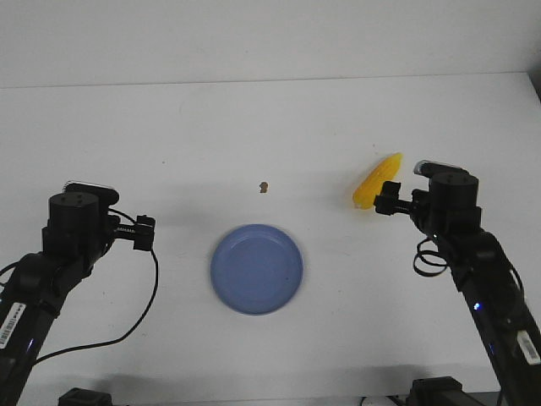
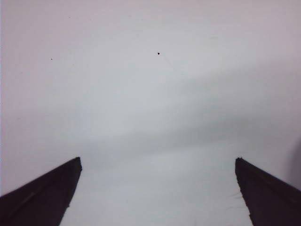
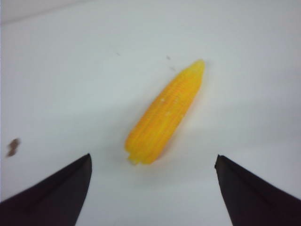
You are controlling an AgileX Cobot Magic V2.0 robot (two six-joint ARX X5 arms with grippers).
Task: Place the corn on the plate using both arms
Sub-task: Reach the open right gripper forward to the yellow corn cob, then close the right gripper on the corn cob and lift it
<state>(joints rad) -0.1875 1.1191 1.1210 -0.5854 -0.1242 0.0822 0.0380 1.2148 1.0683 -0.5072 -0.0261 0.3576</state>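
The yellow corn [image 1: 377, 181] lies on the white table at the right, tapered tip pointing away. It also shows in the right wrist view [image 3: 165, 113], just ahead of the open jaws. My right gripper [image 1: 387, 200] is open and empty, right beside the corn's thick end; in its wrist view [image 3: 153, 162] the corn is not between the fingers. The periwinkle-blue plate [image 1: 257, 268] sits empty at the table's middle front. My left gripper [image 1: 144, 232] is open and empty at the left, well clear of the plate; its wrist view [image 2: 158, 162] shows bare table and the plate's edge at the right border.
A tiny brown speck [image 1: 265, 186] lies on the table behind the plate; it also shows in the right wrist view [image 3: 12, 147]. A loose black cable [image 1: 144, 309] hangs from the left arm. The table's far edge [image 1: 270, 80] meets a white wall.
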